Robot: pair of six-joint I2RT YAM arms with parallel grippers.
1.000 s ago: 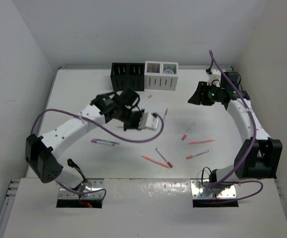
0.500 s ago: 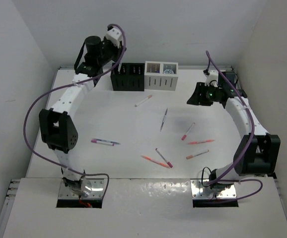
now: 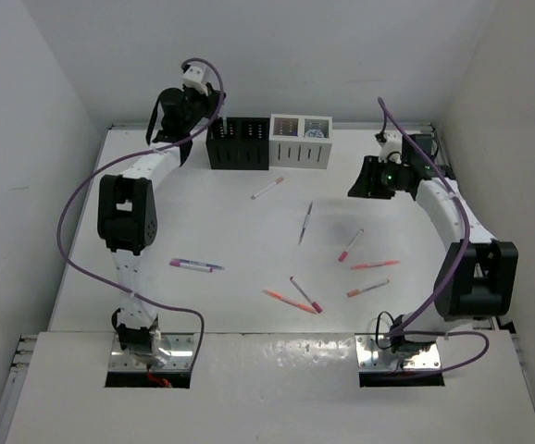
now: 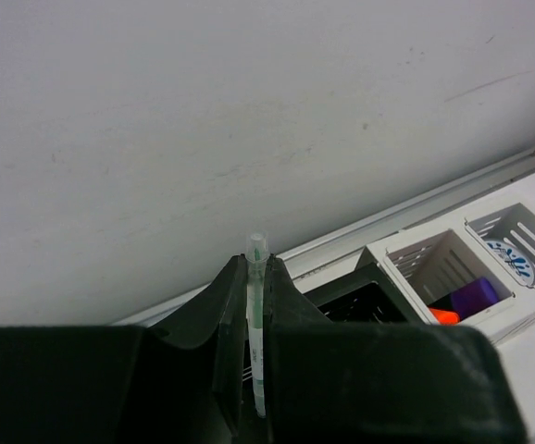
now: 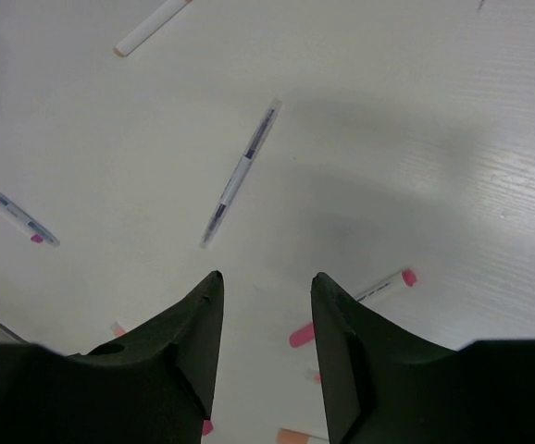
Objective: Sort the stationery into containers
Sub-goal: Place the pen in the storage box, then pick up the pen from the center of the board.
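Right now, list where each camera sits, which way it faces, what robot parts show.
Top external: above and behind the bases, looking down on the table; both arms show.
Left wrist: raised at the back, facing the wall over the black box and white box; left tool shut on a thin pen.
Right wrist: looking down at the table; right tool open, empty.
Shared: top and right wrist both show the grey pen.

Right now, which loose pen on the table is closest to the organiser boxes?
The white pen, lying diagonally just in front of the black box and white box. The grey pen, next nearest, and the rest lie farther out.
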